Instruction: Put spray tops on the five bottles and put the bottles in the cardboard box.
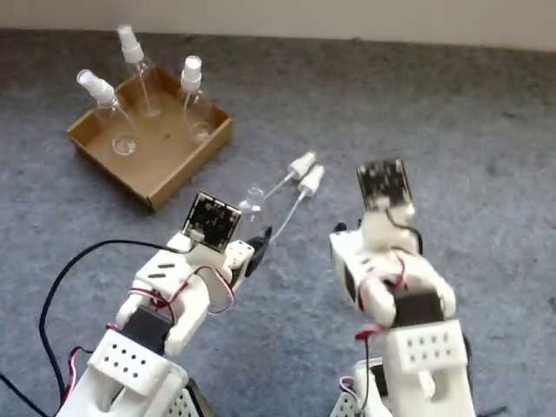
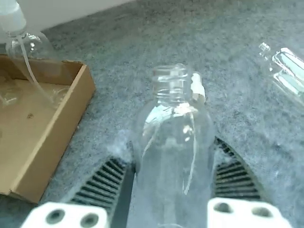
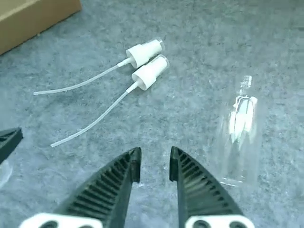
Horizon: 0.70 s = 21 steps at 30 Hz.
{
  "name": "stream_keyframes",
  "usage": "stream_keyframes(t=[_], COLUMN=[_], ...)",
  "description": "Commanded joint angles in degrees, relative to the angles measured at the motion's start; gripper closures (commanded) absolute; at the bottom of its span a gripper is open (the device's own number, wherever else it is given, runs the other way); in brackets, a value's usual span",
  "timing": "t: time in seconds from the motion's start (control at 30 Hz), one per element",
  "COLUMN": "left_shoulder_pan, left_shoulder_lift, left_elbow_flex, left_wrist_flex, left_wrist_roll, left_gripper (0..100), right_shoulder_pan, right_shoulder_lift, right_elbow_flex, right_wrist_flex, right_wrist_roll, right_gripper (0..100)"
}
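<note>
Our left gripper [image 2: 168,152] is closed around a bare bottle [image 2: 172,118]. The open neck of the bottle pokes out past the tips. We think the bottle is light, smooth and slippery. It may dent, so a soft hold on its round middle seems best.

Our right gripper [image 3: 154,154] is open just a little and holds nothing. Two spray tops [image 3: 151,72] lie just ahead of it, and a second bottle [image 3: 237,137] lies beside it. The tubes on the tops look thin and bendy, so we would grab a top by its white cap.

The bottle [image 2: 173,156] is glossy clear plastic, the cardboard box [image 2: 52,137] matt, the carpet [image 2: 228,57] rough.
</note>
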Motion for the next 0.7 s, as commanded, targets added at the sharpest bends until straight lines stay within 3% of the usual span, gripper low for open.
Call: stream_keyframes(t=[0.0,0.2,0.43,0.67], left_shoulder_pan=[-1.01,-1.19,-1.19,-1.19], left_shoulder_lift=[-3.38,-3.56,-4.0,-4.0], left_elbow_flex=[0.31,0.92,2.51,2.59], left_wrist_flex=[-3.16,-3.34,-3.43,-3.43], left_wrist_roll=[0.62,0.7,0.7,0.7], left_gripper=[90,90,90,90], right_shoulder_pan=[-2.51,-4.62,-6.29,-6.2], right_shoulder_lift=[21.49,42.95,62.37,78.37], right_elbow_flex=[-15.16,-28.62,-49.36,-66.95], right_wrist_flex=[-1.27,-0.48,5.85,10.15], right_wrist_roll=[-5.89,-15.21,-21.1,-25.49], right_gripper=[90.0,89.9,89.9,77.9])
